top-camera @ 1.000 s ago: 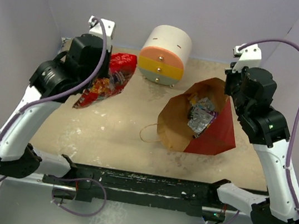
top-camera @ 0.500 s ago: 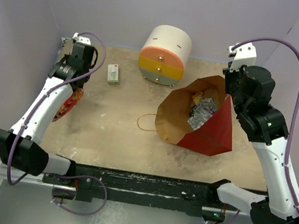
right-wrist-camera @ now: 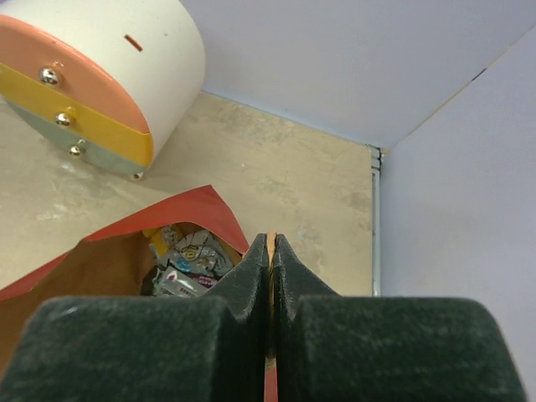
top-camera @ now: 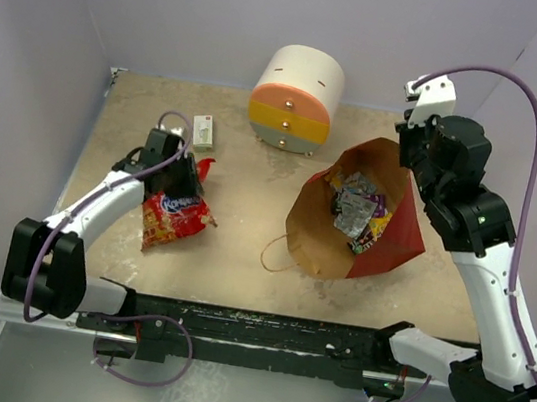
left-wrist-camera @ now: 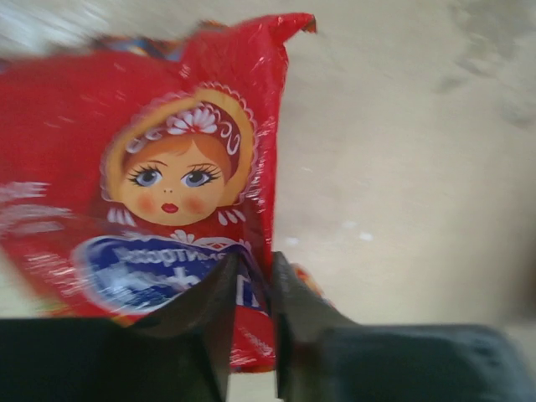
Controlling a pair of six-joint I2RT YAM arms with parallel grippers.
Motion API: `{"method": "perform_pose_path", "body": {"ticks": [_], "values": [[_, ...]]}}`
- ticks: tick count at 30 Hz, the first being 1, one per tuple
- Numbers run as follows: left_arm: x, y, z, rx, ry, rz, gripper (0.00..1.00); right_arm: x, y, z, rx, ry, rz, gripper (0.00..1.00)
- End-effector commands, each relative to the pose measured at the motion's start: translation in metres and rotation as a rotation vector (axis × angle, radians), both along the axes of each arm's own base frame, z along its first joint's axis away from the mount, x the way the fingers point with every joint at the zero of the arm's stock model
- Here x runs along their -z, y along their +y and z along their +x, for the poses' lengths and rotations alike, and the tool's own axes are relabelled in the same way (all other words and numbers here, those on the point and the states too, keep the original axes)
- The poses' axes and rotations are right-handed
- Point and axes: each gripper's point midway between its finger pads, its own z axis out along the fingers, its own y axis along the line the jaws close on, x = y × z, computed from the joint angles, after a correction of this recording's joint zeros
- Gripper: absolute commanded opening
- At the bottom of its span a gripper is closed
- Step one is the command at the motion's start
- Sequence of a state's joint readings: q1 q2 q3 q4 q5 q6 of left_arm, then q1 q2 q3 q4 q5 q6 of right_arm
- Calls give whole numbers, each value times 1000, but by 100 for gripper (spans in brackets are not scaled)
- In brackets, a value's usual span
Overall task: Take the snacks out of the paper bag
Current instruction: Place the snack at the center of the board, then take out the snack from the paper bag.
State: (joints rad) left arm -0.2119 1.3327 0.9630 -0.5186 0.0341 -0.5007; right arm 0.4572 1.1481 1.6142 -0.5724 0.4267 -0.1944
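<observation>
Left pincer (left-wrist-camera: pixel 252 266) is low over the left part of the worktop (top-camera: pixel 248 203). Its two fingers are nearly closed but opening, letting go of a thin fold of the red chip bag (top-camera: pixel 171 220) between the tips. In the left wrist view the fold runs straight into the narrow slit between the fingers. The doll face and blue logo on the bag are just beyond the tips.

The chip bag is on the worktop at the left, outside the paper bag and well apart from it. Most of it lies flat. One red corner sticks up beside the arm on the far side.

A small white-green box (top-camera: pixel 202 131) lies flat just beyond the chip bag, not touching it. The round white-orange-yellow drawer unit (top-camera: pixel 298 86) sits at the back centre, drawer fronts facing the near edge.

Paper bag (top-camera: pixel 396 242) is right of centre, tipped, with its kraft-lined mouth open upward and to the left. One loop handle (top-camera: pixel 274 253) rests on the worktop at its near-left edge. Silver, yellow and dark candy wrappers (top-camera: pixel 359 206) are piled inside the bag.

Right pincer (right-wrist-camera: pixel 270 251) is at the bag's far rim. Its fingers are pressed together with the rim edge showing as a thin orange-red line between them. The drawer unit is beyond it to the left.
</observation>
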Motion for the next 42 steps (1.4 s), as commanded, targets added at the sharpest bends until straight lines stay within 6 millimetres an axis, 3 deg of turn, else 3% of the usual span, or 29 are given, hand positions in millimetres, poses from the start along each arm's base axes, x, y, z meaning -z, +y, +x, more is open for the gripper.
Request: {"method": "perform_pose_path", "body": {"ticks": [1,4,6,10,12,15,22,28,32,35,37,39,42], "values": [[13,-72,-31,72,101,-469,45,-32,20,-9,-108,-105,149,0],[0,-71,-41,136,72,-452,61,-26,30,-12,-165,-78,153,0],[-19,-68,-43,182,10,-417,69,-22,20,-12,-124,-76,113,0],[-54,-68,-46,267,-48,-392,74,-23,18,-19,-232,-134,-126,0],[-68,-74,-47,292,-61,-424,75,-31,10,-20,-208,-172,-179,0],[-90,-85,-49,316,-99,-508,86,-38,-8,-15,-138,-184,-303,0],[-117,-92,-58,353,-137,-577,91,-49,-38,7,-39,-240,-494,0],[-139,-87,-77,376,-159,-557,92,-78,-34,21,-48,-294,-600,0],[-146,-84,-88,383,-167,-549,93,-86,-28,26,-75,-292,-620,0],[-148,-84,-95,392,-163,-560,93,-69,-21,28,-133,-243,-617,0],[-153,-86,-96,400,-173,-573,93,-39,-8,26,-221,-183,-579,0],[-158,-88,-97,416,-182,-585,93,-10,12,16,-344,-137,-493,0],[-167,-92,-98,447,-195,-605,91,27,43,-16,-576,-113,-436,0]]}}
